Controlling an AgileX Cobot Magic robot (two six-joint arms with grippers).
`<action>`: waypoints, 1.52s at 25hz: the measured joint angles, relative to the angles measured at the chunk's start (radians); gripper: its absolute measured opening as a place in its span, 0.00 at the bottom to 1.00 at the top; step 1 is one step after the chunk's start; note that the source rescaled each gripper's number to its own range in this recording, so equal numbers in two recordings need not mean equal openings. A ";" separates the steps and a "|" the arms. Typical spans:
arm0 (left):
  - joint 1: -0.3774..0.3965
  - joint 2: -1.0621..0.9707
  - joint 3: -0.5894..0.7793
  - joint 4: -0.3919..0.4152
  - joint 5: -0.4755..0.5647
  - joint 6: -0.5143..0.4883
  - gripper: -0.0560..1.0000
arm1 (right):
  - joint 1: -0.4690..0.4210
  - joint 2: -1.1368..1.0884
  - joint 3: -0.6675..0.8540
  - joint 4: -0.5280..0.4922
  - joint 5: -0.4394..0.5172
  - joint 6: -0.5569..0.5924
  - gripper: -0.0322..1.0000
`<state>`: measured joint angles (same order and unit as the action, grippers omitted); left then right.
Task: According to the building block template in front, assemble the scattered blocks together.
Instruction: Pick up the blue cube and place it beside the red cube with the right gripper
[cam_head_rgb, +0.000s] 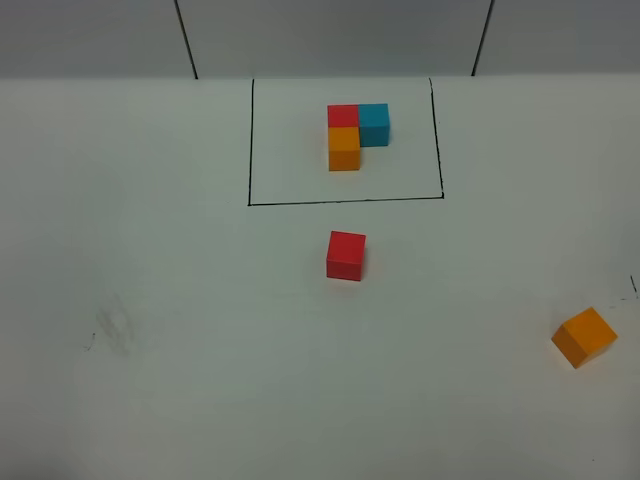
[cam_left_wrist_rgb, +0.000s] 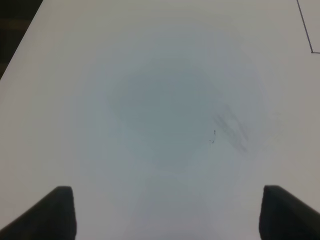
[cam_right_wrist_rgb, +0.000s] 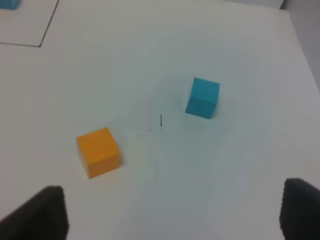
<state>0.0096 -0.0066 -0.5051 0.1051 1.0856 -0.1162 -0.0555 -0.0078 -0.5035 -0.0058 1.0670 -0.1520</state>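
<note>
The building block template (cam_head_rgb: 352, 132), red, sky-blue and orange cubes joined in an L, sits inside a black drawn rectangle (cam_head_rgb: 345, 201) at the table's far middle. The loose red cube (cam_head_rgb: 346, 255) lies just in front of the rectangle. The loose orange cube (cam_head_rgb: 584, 336) lies at the right edge; it also shows in the right wrist view (cam_right_wrist_rgb: 98, 151). The loose sky-blue cube (cam_right_wrist_rgb: 202, 97) shows only in the right wrist view, beyond the orange one. My right gripper (cam_right_wrist_rgb: 172, 212) is open, short of both cubes. My left gripper (cam_left_wrist_rgb: 167, 215) is open over bare table. Neither gripper shows in the high view.
The white table (cam_head_rgb: 200, 330) has faint grey smudges at the left (cam_head_rgb: 112, 328), also seen in the left wrist view (cam_left_wrist_rgb: 231, 127). A corner of the drawn rectangle shows in the left wrist view (cam_left_wrist_rgb: 305, 25) and in the right wrist view (cam_right_wrist_rgb: 47, 27). A grey wall (cam_head_rgb: 100, 35) stands behind.
</note>
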 joint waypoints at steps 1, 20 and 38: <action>0.000 0.000 0.000 0.000 0.000 0.000 0.70 | 0.000 0.000 0.000 0.000 0.000 0.000 0.73; 0.000 0.000 0.000 0.000 0.000 0.000 0.70 | 0.000 0.137 -0.033 -0.048 -0.025 0.168 0.73; 0.000 0.000 0.000 0.000 0.000 0.000 0.69 | -0.015 1.307 -0.512 -0.213 -0.129 0.272 0.86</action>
<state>0.0096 -0.0066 -0.5051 0.1051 1.0856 -0.1162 -0.0703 1.2991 -1.0158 -0.2192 0.9382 0.1203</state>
